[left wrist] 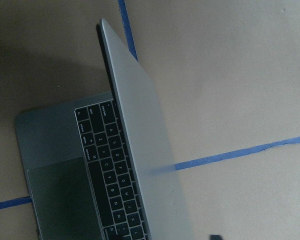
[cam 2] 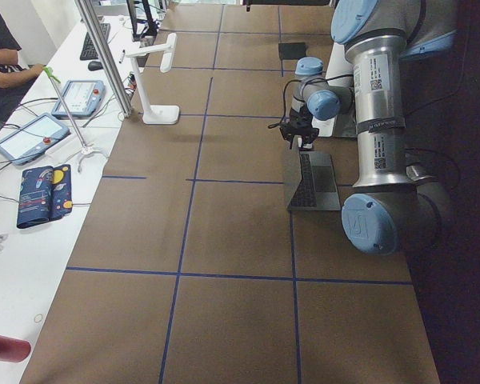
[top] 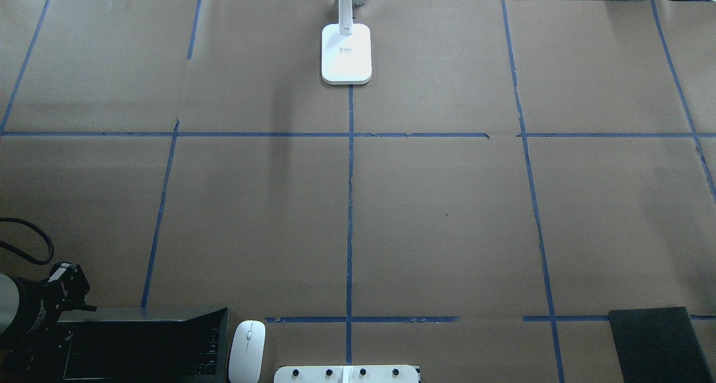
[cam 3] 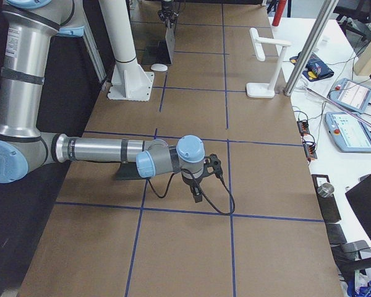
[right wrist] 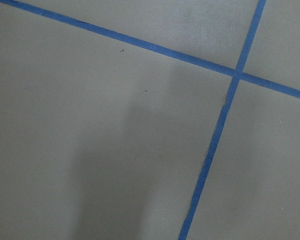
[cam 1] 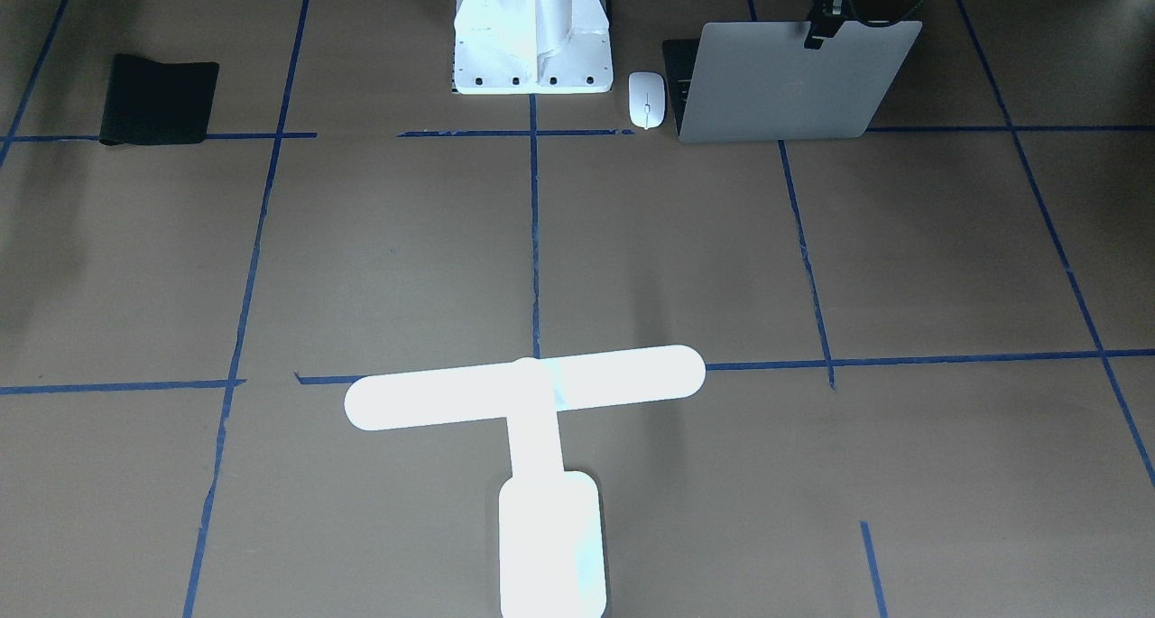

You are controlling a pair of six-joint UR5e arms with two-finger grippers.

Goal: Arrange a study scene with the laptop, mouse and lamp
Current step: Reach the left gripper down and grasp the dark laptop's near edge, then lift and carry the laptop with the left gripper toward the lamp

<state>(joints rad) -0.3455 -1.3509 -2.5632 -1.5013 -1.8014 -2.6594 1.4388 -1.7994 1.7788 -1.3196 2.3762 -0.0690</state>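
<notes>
The grey laptop (cam 1: 780,86) stands half open at the robot's edge of the table, its lid raised. My left gripper (cam 1: 817,39) is closing on the lid's top edge, one black finger over the lid's back. The overhead view shows the left gripper (top: 78,302) above the laptop (top: 140,338). The left wrist view shows the lid edge-on and the black keys (left wrist: 112,170). The white mouse (cam 1: 647,97) lies beside the laptop. The glowing white lamp (cam 1: 528,388) stands at the far side. My right gripper (cam 3: 196,190) hangs low over bare paper; it is open.
A black mat (cam 1: 158,99) lies at the robot's right near corner. The white bolted pedestal (cam 1: 532,32) stands between mat and mouse. Blue tape lines (top: 349,204) cross the brown paper. Tablets and cables (cam 3: 349,99) lie beyond the table's far edge.
</notes>
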